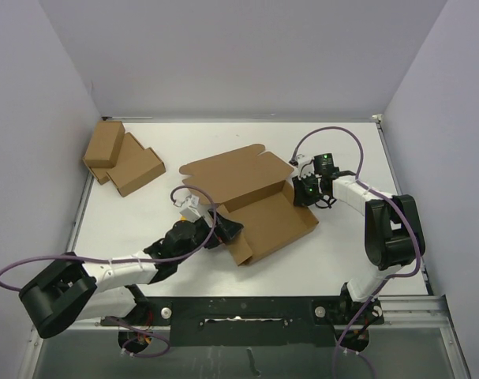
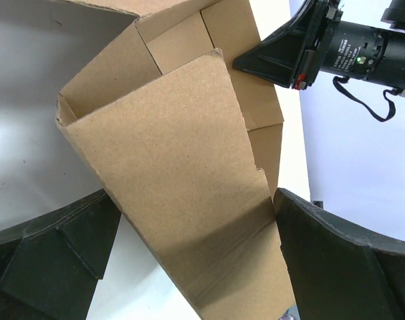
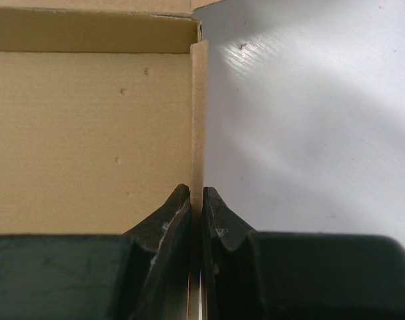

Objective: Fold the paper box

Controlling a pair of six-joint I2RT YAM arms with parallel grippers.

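Note:
The paper box (image 1: 239, 178) lies half-formed in the middle of the white table, its lid panel flat at the back and its tray part toward the front right. My left gripper (image 1: 226, 230) is at the box's front-left end, open wide. In the left wrist view a raised cardboard panel (image 2: 169, 153) stands between its fingers (image 2: 49, 260), and the right-hand finger touches the panel's edge. My right gripper (image 1: 300, 190) is at the box's right end. It is shut on the thin upright side wall (image 3: 197, 120), with the box floor (image 3: 89, 133) to its left.
Two smaller brown cardboard boxes (image 1: 121, 158) lie stacked at the back left of the table (image 1: 342, 150). Grey walls enclose the back and both sides. Purple cables loop off both arms. The right gripper (image 2: 245, 61) shows at the top right of the left wrist view.

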